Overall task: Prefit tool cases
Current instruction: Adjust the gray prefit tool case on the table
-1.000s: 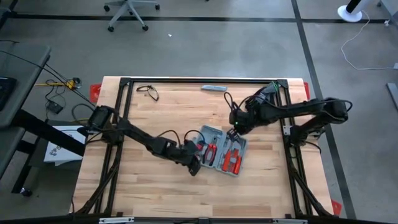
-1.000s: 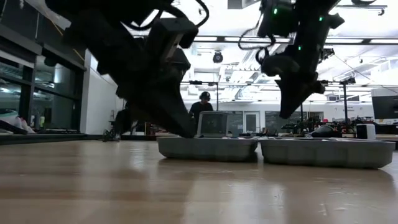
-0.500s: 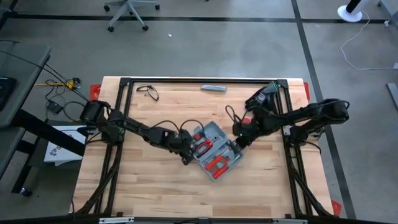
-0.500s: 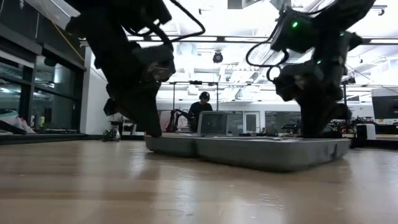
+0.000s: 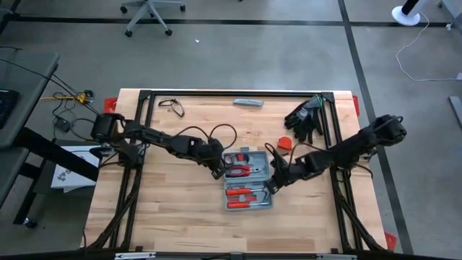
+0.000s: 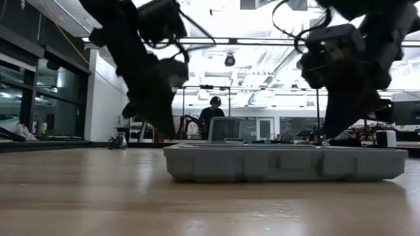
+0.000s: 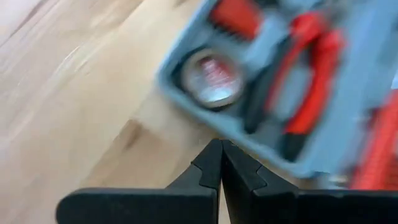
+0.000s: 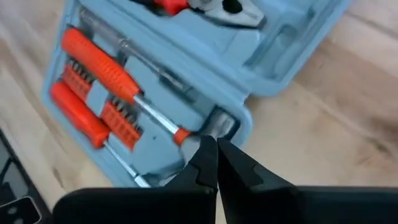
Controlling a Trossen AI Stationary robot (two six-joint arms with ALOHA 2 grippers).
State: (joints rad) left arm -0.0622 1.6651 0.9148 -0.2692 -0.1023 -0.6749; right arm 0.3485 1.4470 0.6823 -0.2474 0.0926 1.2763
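The grey-blue tool case (image 5: 247,181) lies open and flat on the wooden table, one half toward the far edge and one toward the near edge. Red-handled pliers and a tape measure (image 7: 211,81) sit in its far half, a red-handled hammer, a red screwdriver (image 8: 99,62) and bits in its near half. My left gripper (image 5: 219,172) is shut at the far half's left end. My right gripper (image 5: 273,187) is shut at the near half's right end. In the low view the case (image 6: 282,162) stands between both arms. My left gripper has its shut fingertips (image 7: 211,155) right at the left end wall of the far half (image 7: 186,102), slanting down from the table's left. The view is blurred, so I cannot tell whether they touch. The case lies flat on the table. My right gripper sets its shut fingertips (image 8: 205,152) on the rim of the near half, beside the hammer's head at the case's right end. The fingers slant down from the table's right. The case rests flat on the table.
Black gloves (image 5: 304,115) lie at the far right by the frame rail, with a small red thing (image 5: 286,143) in front of them. A slim grey bar (image 5: 248,102) and a pair of dark-framed glasses lie along the far edge. Bare wood lies toward the near edge.
The open case has turned clockwise on the table, as seen from above: its halves lay side by side and now lie far and near. My left gripper has gone toward the far edge at the case's left, my right gripper toward the near edge at its right. Both stayed shut.
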